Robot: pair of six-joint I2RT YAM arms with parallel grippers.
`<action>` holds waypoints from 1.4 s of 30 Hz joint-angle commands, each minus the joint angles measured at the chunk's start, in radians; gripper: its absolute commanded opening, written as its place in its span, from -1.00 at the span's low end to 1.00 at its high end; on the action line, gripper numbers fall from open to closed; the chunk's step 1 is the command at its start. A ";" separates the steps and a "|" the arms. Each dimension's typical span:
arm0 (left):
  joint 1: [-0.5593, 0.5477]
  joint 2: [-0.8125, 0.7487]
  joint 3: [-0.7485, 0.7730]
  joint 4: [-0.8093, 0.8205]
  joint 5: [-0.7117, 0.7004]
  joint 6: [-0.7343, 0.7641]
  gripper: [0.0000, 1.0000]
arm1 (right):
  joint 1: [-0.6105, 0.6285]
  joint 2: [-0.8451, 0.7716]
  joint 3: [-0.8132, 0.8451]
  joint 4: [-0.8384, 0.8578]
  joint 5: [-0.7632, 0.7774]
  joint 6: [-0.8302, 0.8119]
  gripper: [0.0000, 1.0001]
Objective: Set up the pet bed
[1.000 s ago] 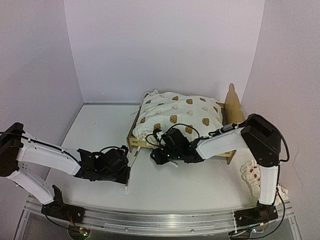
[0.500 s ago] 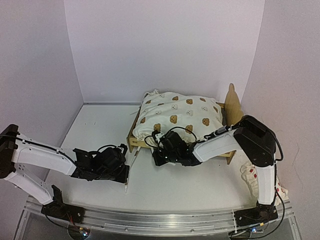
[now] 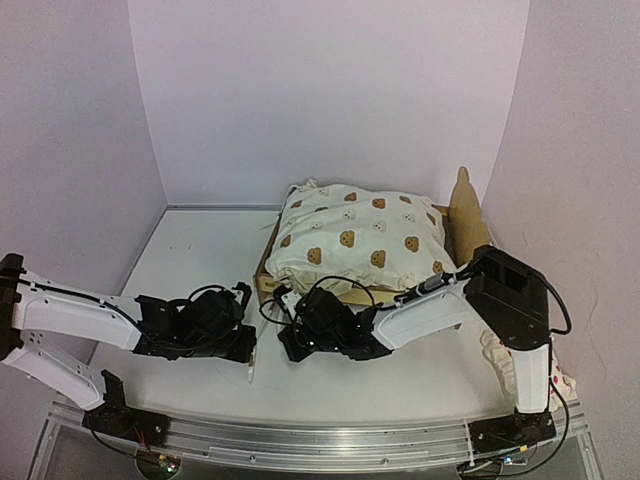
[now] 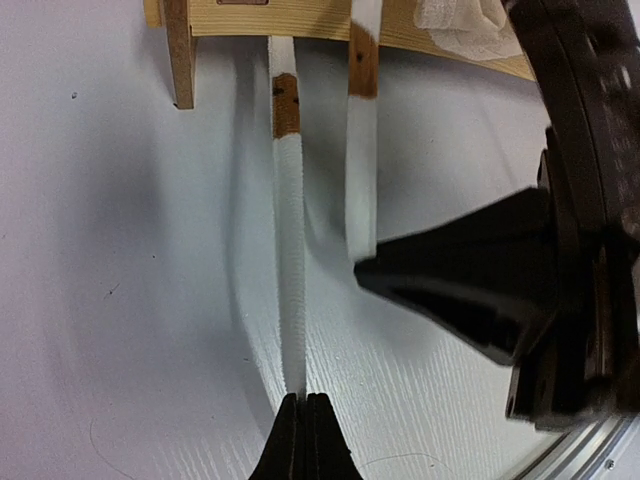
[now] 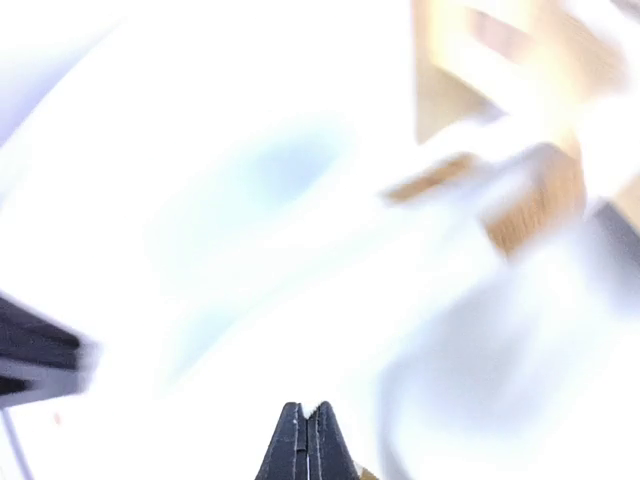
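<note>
No text or number is legible — not even on the pet bed [image 3: 465, 215].

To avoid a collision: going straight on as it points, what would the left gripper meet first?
Probably the white table: the left gripper, pinching a white ribbed fabric tie, points down toward that table.

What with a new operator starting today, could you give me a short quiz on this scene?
1. True or false: the bear-print cushion lies on the pet bed.
2. The left gripper pinches: A) a white tie; B) a wooden rail; C) nothing.
3. Fill in: the red-dotted pillow lies beside the ___ arm.
Key: 1 true; 2 A; 3 right.
</note>
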 commanded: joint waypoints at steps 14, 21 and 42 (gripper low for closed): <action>-0.009 -0.112 -0.015 -0.092 0.001 0.018 -1.00 | 0.047 0.081 0.194 0.030 -0.142 0.073 -0.45; -0.009 -0.075 0.022 -0.057 0.037 0.029 -1.00 | 0.047 -0.104 0.035 -0.071 -0.063 0.023 -0.14; -0.009 0.056 0.140 -0.046 0.051 0.026 -1.00 | 0.098 -0.025 -0.039 -0.105 -0.104 0.096 -0.85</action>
